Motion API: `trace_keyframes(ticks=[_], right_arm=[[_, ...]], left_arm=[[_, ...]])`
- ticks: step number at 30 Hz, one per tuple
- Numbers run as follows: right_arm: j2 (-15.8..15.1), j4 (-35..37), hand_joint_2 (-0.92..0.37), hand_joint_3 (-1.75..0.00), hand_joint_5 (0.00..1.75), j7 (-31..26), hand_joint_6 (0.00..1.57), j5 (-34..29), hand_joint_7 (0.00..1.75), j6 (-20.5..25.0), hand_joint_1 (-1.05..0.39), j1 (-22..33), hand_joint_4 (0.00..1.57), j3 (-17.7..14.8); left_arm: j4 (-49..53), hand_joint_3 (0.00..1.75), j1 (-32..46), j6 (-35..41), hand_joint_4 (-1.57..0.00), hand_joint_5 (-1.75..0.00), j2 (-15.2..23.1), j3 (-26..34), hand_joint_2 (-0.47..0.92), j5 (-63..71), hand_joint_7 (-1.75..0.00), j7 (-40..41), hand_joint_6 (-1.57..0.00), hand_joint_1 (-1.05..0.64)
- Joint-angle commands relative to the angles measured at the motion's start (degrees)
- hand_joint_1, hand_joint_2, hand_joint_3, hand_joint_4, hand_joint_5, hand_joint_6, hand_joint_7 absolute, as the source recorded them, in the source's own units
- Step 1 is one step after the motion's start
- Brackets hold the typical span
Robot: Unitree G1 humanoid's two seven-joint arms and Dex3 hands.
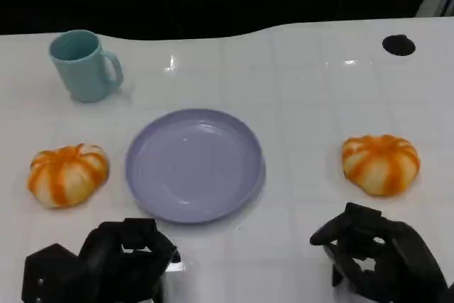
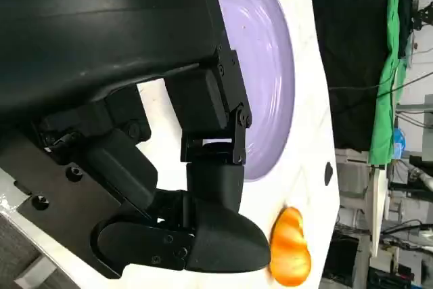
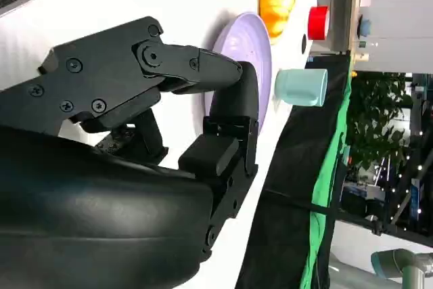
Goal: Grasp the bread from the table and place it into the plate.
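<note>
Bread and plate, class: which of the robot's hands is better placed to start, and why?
Either, probably: the left hand sits near the left bread, the right hand near the right bread; both hold nothing, and the plate lies between.

We saw a white table (image 1: 312,90) with a smooth, glossy top that threw back small bright glints of light. The lavender plate (image 1: 194,164) looked like smooth plastic with a soft satin sheen. The pale teal mug (image 1: 84,65) seemed matt plastic as well. Both orange-and-cream breads, the left one (image 1: 68,174) and the right one (image 1: 381,164), had a smooth, faintly shiny ribbed crust. The left hand (image 1: 117,260) and the right hand (image 1: 379,253) appeared as hard black plastic, mostly matt, with a dull gleam on the rounded shells.
</note>
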Motion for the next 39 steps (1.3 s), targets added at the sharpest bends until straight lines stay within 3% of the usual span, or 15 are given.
trace_keyframes(ticks=[1,17,23,27,30,32,39], right_arm=[[-0.4,0.1,-0.78,-0.54,1.70,-0.4,0.84,-0.1,1.06,-0.3,-0.42,0.0,0.78,-0.7],[-0.4,0.4,-0.77,-0.55,1.69,-0.4,0.83,0.0,1.02,-2.1,-0.41,-0.4,0.78,-0.9],[-0.5,0.0,-0.91,-0.26,1.48,-1.3,0.83,-0.7,0.72,-4.7,-0.41,-1.1,0.67,-1.2],[-1.4,1.2,-0.92,-0.20,1.17,-3.6,0.73,-4.6,0.59,-9.2,-0.42,-2.3,0.63,-1.8],[-2.6,1.4,-0.92,-0.21,0.78,-6.1,0.69,-8.9,0.39,-11.3,-0.49,-3.3,0.61,-2.4],[-3.6,0.6,-0.92,-0.22,0.62,-8.5,0.69,-12.5,0.28,-11.4,-0.52,-3.8,0.59,-2.9],[-7.7,-0.6,-0.92,-0.18,0.36,-15.1,0.52,-22.4,0.06,-12.4,-0.54,-6.4,0.40,-3.6]], left_arm=[[0.1,0.70,-0.2,0.0,-1.57,-1.23,0.8,0.4,0.53,0.1,-0.85,0.3,-1.38,-1.05],[0.0,0.69,-0.2,0.3,-1.57,-1.22,0.5,0.4,0.53,-0.2,-0.84,0.4,-1.39,-1.05],[0.8,0.69,-0.6,-0.5,-1.57,-1.23,0.7,0.5,0.54,0.0,-0.84,0.3,-1.39,-1.05],[0.7,0.69,-0.5,-0.4,-1.57,-1.23,0.7,0.5,0.54,0.0,-0.84,0.4,-1.38,-1.05],[0.4,0.68,-0.4,-0.1,-1.57,-1.23,0.6,0.4,0.54,0.1,-0.85,0.5,-1.39,-1.05],[0.4,0.68,-0.4,-0.2,-1.57,-1.24,0.6,0.4,0.54,0.2,-0.85,0.6,-1.39,-1.05],[0.3,0.68,-0.1,-0.4,-1.57,-1.23,0.6,0.5,0.54,0.0,-0.85,0.4,-1.39,-1.05]])
